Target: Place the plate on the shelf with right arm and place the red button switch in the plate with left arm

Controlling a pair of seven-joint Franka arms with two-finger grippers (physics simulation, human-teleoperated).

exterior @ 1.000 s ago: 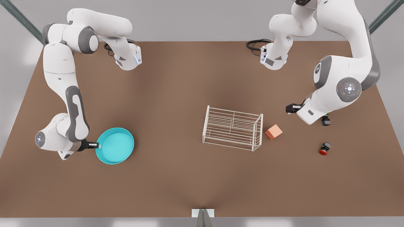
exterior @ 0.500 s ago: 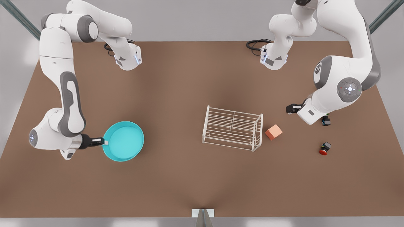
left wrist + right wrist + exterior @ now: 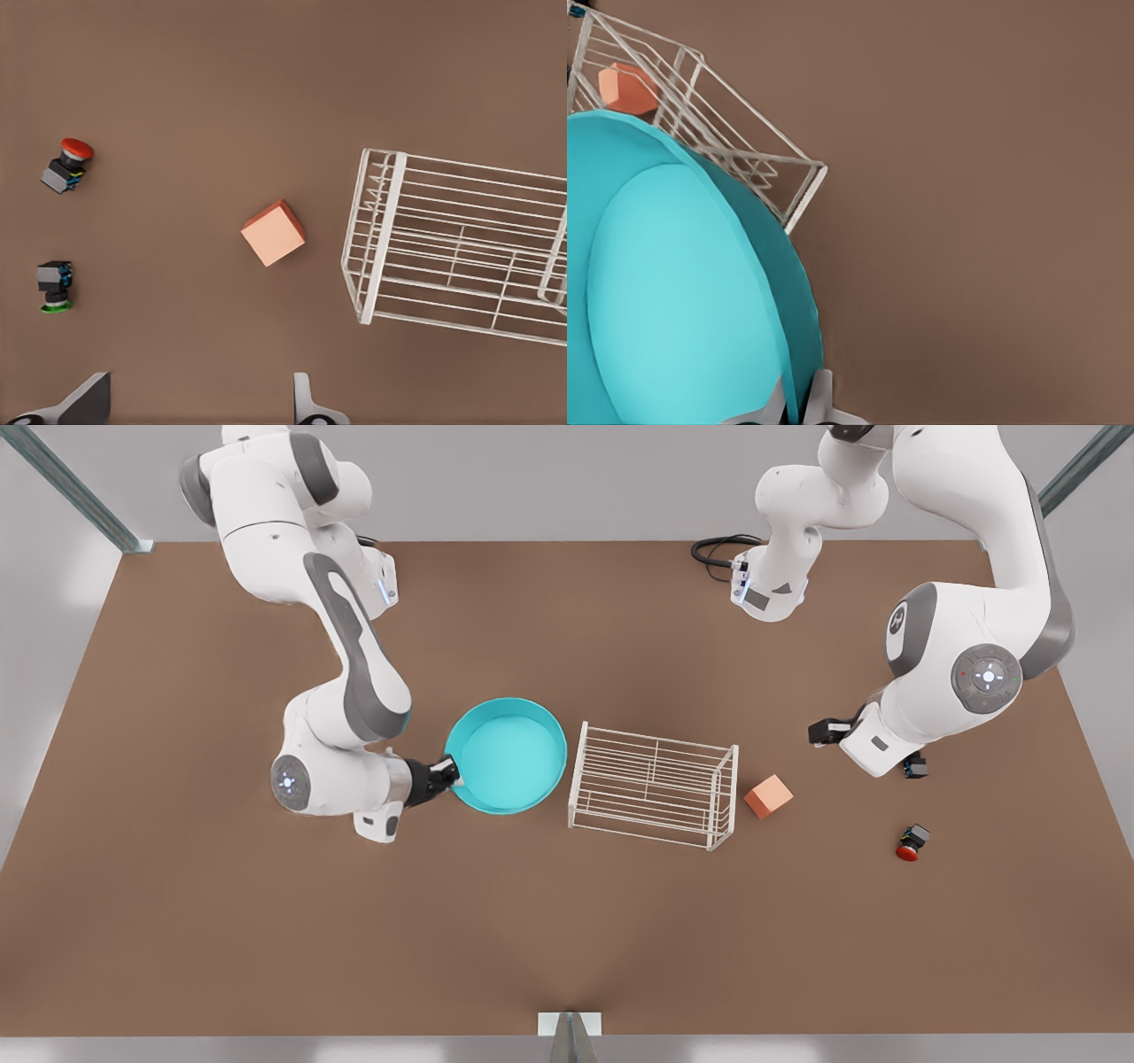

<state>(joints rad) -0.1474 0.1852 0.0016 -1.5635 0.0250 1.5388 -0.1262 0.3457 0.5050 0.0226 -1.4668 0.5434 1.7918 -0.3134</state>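
Right tool (image 3: 449,772): pressed together on the plate's rim, one finger inside and one outside, as the right wrist view (image 3: 799,405) shows; it sits left of the bench's centre in the front view.
Plate (image 3: 506,755): held off the bench, its far rim just beside the shelf's nearer end and not yet over the bars.
Plate risk: a thin pinch at one edge carries the whole dish, so I judge it could swing or slip out if the arm turns sharply.
Shelf (image 3: 654,786): stands upright near the bench's centre, nothing on its barred top.
Shelf risk: the plate rim looks close to the top rail; if it travels too low it could catch the rail and shove or tip the light wire rack.
Landing risk: the dish is about as wide as the rack is deep, so an off-centre release could leave it hanging over an edge and sliding off.
Orange cube (image 3: 768,795): just past the shelf's far end; a pushed rack would hit it.
Left tool (image 3: 822,732): fingers spread, waiting above the bench toward its right edge.
Red button switch (image 3: 911,842): lying on its side near the right edge, well apart from the plate.
Switch risk: the green-capped switch (image 3: 55,285) lies near it, so a mistaken pick is possible.
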